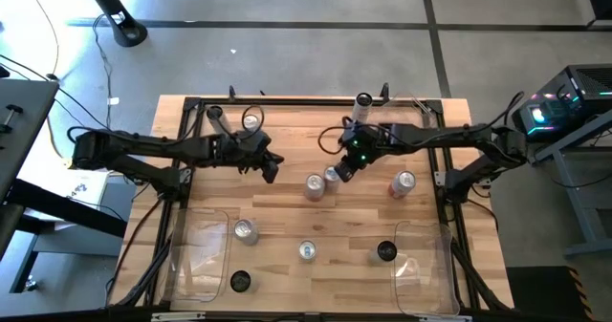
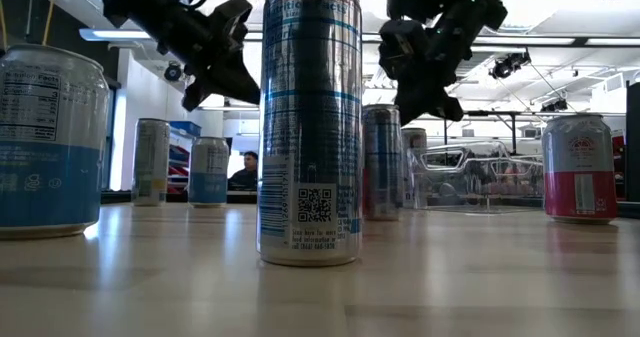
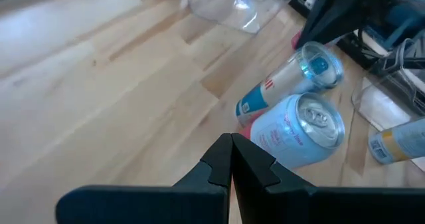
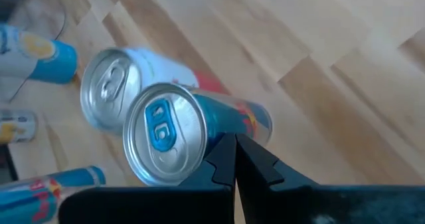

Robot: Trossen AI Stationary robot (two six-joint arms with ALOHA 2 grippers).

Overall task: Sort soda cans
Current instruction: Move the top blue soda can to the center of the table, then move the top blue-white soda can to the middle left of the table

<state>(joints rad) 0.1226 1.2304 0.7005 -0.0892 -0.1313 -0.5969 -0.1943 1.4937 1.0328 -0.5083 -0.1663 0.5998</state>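
Observation:
Several soda cans stand upright on the wooden table. A slim blue can and a wider pale can stand together at the middle. My right gripper is shut, slanting down right beside the slim can's far-right side. To the left of the pair, my left gripper is shut and holds nothing; it hangs above bare wood, pointing toward both cans. My right gripper's shut fingertips stand against or just off the slim blue can's upper wall, coming slanting down from the table's right. I cannot tell whether they touch it. The can stands upright on the table.
A red-and-silver can stands right of the pair. Several more cans stand nearer the front and along the far edge. Clear bins sit at the front left and front right.

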